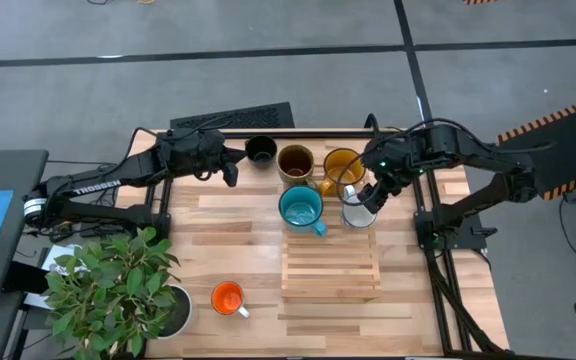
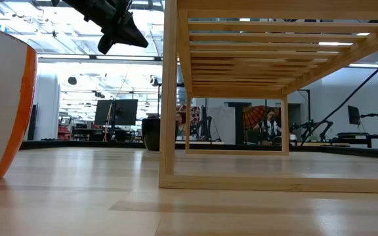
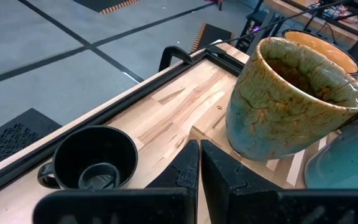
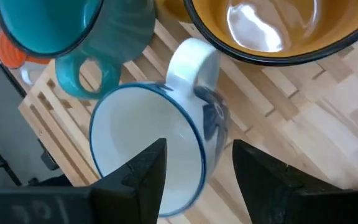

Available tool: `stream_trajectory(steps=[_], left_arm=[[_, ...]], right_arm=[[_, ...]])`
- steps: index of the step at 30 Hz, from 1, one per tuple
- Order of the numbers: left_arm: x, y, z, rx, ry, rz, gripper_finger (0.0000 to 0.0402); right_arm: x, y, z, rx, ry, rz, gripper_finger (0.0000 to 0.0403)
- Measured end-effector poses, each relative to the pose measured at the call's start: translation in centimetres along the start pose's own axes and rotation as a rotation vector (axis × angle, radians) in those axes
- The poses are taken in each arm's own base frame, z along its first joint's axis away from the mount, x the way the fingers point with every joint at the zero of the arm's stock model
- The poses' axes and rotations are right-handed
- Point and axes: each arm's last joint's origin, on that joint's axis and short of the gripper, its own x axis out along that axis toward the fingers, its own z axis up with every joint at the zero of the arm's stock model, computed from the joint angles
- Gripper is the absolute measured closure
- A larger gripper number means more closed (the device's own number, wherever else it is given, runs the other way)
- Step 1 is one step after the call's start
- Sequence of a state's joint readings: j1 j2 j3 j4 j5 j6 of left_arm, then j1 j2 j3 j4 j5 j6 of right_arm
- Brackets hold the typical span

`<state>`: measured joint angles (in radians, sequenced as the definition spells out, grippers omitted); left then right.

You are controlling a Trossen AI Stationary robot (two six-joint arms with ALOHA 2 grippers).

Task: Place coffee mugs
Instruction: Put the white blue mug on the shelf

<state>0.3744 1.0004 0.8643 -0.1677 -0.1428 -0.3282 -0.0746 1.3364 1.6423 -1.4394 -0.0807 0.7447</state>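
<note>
Right gripper (image 1: 370, 196): hung over the white mug (image 1: 356, 213), its fingers (image 4: 135, 171) spread apart to either side of the mug's rim and wall; no contact could be made out.
Left gripper (image 1: 230, 172): was raised near the table's back edge, just beside the black mug (image 1: 260, 150); its fingers (image 3: 188, 168) were pressed together with nothing between them.
High view: showed all six mugs at once. The black, brown (image 1: 295, 162) and yellow (image 1: 343, 166) mugs stood in a row along the back; the teal mug (image 1: 301, 208) and the white one sat in front of them, on the back part of the slatted wooden rack (image 1: 330, 265). The orange mug (image 1: 227, 298) stood well apart, near the plant (image 1: 118, 283).
Right wrist view: showed the white mug's blue rim and its handle (image 4: 194, 62), which pointed toward the yellow mug (image 4: 260, 28); the teal mug's handle (image 4: 86, 78) lay just beside the white rim.
Left wrist view: showed the black mug (image 3: 95, 158) upright and mouth-up, with the brown mug (image 3: 288, 96) next to it.
Low view: showed the orange mug (image 2: 2, 101) up close, the black mug in the distance, the rack's underside (image 2: 268, 46) and one gripper (image 2: 117, 26) overhead.
Axes: every mug stood upright, opening upward.
</note>
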Motion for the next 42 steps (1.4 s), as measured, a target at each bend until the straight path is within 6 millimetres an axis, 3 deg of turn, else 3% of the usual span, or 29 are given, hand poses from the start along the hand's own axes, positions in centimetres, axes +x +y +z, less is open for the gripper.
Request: stream_trajectory(steps=[18,22,27,35,42], left_arm=[[0.0,0.1,-0.2,-0.005,0.023,0.008,0.0401],[0.0,0.1,-0.3,-0.005,0.028,0.010,0.0401],[0.0,0.1,-0.3,-0.012,0.028,0.010,0.0401],[0.0,0.1,-0.3,-0.013,0.029,0.010,0.0401],[0.0,0.1,-0.3,-0.013,0.028,0.012,0.0401]], right_arm=[[-1.4,0.2,1.0,-0.056,-0.147,0.072,0.0201],[-1.1,0.0,1.3,-0.015,-0.139,0.060,0.0247],[-0.1,0.0,2.0,-0.011,-0.145,-0.021,0.0378],[0.5,-0.4,1.9,-0.003,-0.101,-0.116,0.0386],[0.5,-0.1,2.0,-0.010,-0.123,-0.094,0.0386]])
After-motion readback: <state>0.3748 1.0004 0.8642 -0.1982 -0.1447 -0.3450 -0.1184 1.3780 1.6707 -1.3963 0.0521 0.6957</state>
